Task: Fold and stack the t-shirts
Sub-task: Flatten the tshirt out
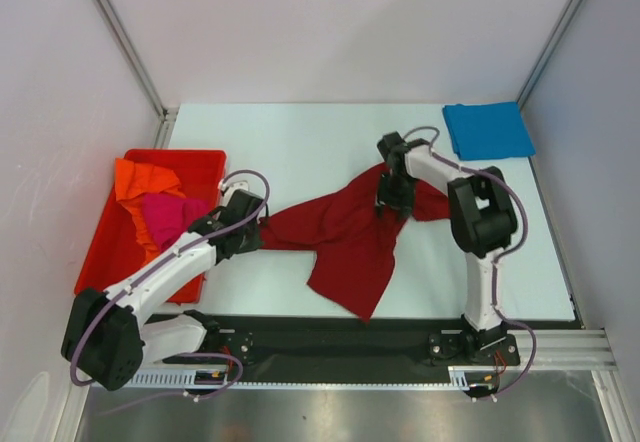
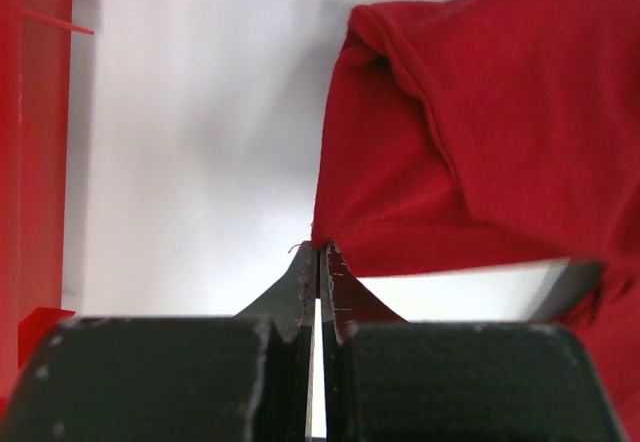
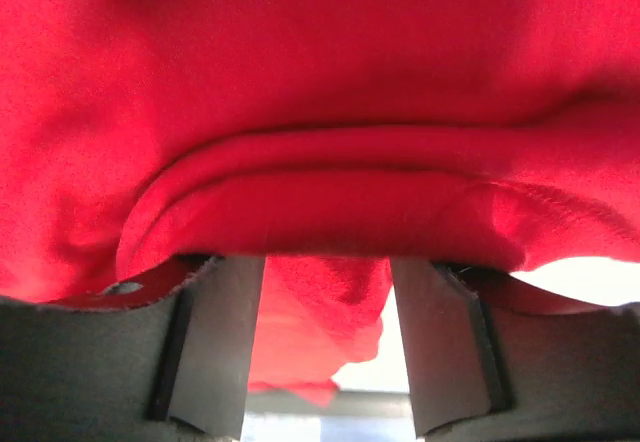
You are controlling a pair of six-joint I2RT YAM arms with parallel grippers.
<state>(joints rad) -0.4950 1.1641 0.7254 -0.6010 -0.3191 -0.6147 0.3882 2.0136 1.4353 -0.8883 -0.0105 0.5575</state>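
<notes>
A dark red t-shirt (image 1: 350, 237) lies crumpled and stretched across the middle of the table. My left gripper (image 1: 262, 224) is shut on its left corner; the left wrist view shows the jaws (image 2: 320, 252) pinching the edge of the cloth (image 2: 500, 132), which is lifted off the table. My right gripper (image 1: 392, 207) sits at the shirt's upper right. In the right wrist view its fingers (image 3: 220, 342) stand wide apart (image 3: 328, 262) with the red cloth (image 3: 320, 82) draped over their tips. A folded bright blue t-shirt (image 1: 488, 130) lies at the far right corner. Orange (image 1: 145, 177) and magenta-pink (image 1: 170, 217) t-shirts lie in the bin.
A rigid red plastic bin (image 1: 95, 262) stands at the table's left edge, and its wall shows in the left wrist view (image 2: 35, 162). White walls enclose the table on three sides. A black rail holds the arm bases at the near edge.
</notes>
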